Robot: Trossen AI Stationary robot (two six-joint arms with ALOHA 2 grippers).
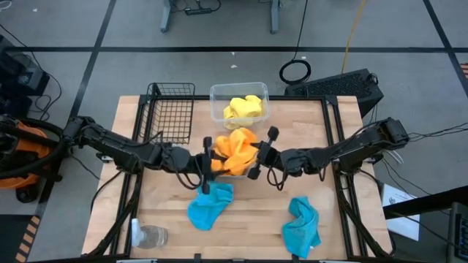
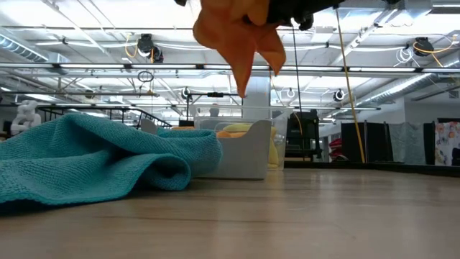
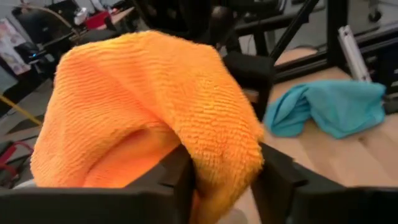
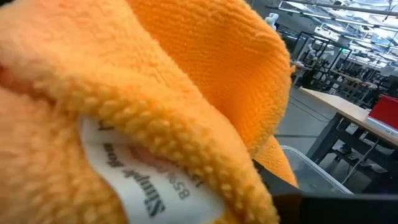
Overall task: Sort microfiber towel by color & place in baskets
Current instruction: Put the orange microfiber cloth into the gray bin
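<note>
A bottle (image 1: 151, 235) sits at the table's near left corner, clear and upright, with two teal microfiber towels beyond it: one crumpled toward the near right (image 1: 302, 227), the other (image 1: 210, 205) just in front of where your two grippers meet. In the low view that second teal towel fills the left foreground (image 2: 100, 162).

Your left gripper (image 1: 208, 165) reaches in from the left and your right gripper (image 1: 259, 155) from the right, both over the middle of the wooden table (image 1: 344, 219). Between them hangs the orange towel (image 1: 235, 150). In the left wrist view its fingers (image 3: 174, 180) are partly open around a fold of the orange cloth (image 3: 149, 112). In the right wrist view orange pile and a white label (image 4: 143, 180) fill the picture; the right fingers are closed on the towel.

Seen from table height, the orange towel (image 2: 241, 36) is lifted well above the grey tray (image 2: 241, 155), in which more orange cloth (image 2: 236, 131) shows over the rim.

Farther back, the clear plastic tub (image 1: 217, 93) holds a yellow towel (image 1: 243, 108). The black wire-mesh basket (image 1: 170, 113) stands just to its left at the table's far edge.
</note>
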